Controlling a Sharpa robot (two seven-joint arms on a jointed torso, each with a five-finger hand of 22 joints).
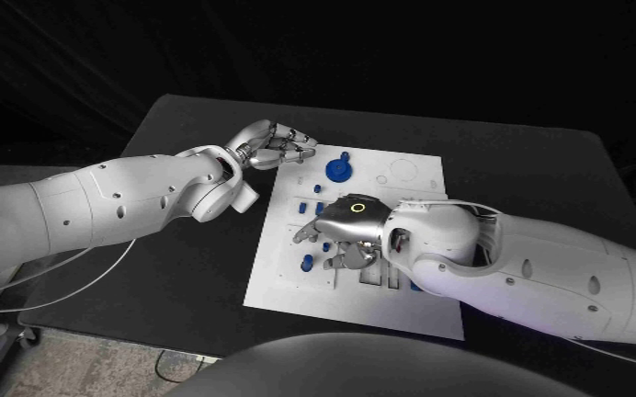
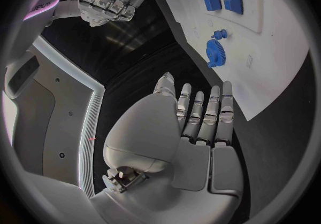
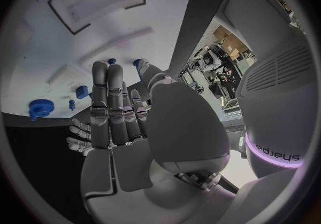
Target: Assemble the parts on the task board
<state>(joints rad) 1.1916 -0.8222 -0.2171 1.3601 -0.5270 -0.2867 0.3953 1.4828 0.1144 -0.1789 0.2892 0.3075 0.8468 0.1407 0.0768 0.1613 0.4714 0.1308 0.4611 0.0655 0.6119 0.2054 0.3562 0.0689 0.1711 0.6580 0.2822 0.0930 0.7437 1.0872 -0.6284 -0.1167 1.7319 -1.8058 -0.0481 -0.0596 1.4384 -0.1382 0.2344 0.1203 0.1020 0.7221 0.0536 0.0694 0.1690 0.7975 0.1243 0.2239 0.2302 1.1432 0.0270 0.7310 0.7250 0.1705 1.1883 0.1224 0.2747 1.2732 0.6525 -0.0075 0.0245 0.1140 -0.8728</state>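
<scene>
Nearest me, my right robot hand (image 1: 342, 227) hovers over the task board (image 1: 411, 172) mid-table, fingers apart, grasping nothing. Beyond it a blue gear (image 1: 339, 169) lies toward the board's far edge. My left robot hand (image 1: 272, 146) sits beside that far edge, fingers curled, empty.

One task board (image 1: 411, 172) lies on one tabletop (image 1: 173, 259); two hands, left hand (image 1: 272, 146) and right hand (image 1: 347, 229); one blue gear (image 1: 339, 169).

My head camera looks down on the task board (image 1: 398, 232); both wrist cameras sit close behind their fingers, sharing that board.
</scene>
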